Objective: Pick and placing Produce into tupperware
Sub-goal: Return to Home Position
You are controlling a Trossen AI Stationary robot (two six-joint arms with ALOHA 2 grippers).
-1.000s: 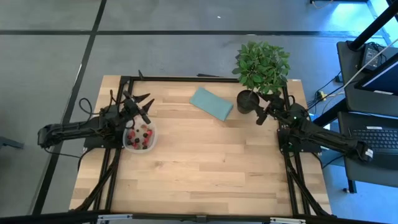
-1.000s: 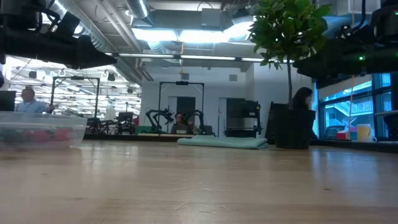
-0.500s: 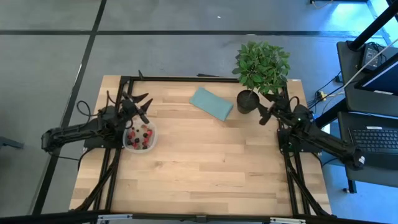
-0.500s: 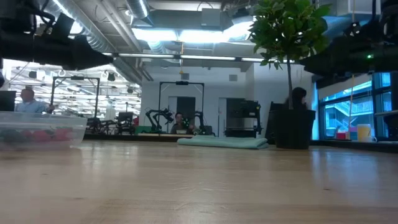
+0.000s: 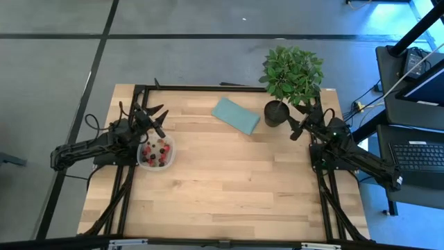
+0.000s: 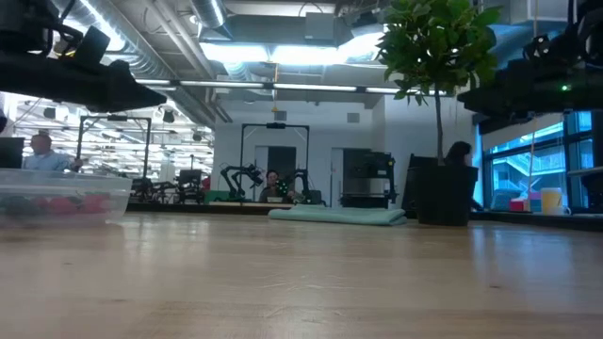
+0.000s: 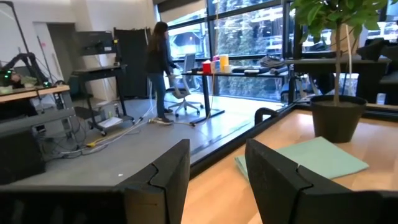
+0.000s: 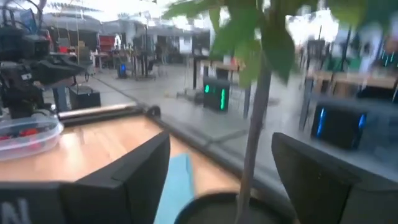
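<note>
Eyes on the small clear squarish plastic tupperware [image 5: 171,148]: it sits flat near the left edge of the worktop [image 5: 229,187], mouth up, with the red and dark berry-like produce [image 5: 157,151] heaped inside. We see no fruit loose on the wood, so we reckon the filling is done and the step in hand is parking both arms. The tub is near-square, with no real long axis. The stems are too small to read. The left gripper [image 5: 162,119] hangs just behind the tub, jaws released, empty. The right gripper [image 5: 300,120], jaws spread and empty, sits beside the leafy green potted plant [image 5: 291,73]. Next, we'd fold back brushing neither tub nor leaves.
</note>
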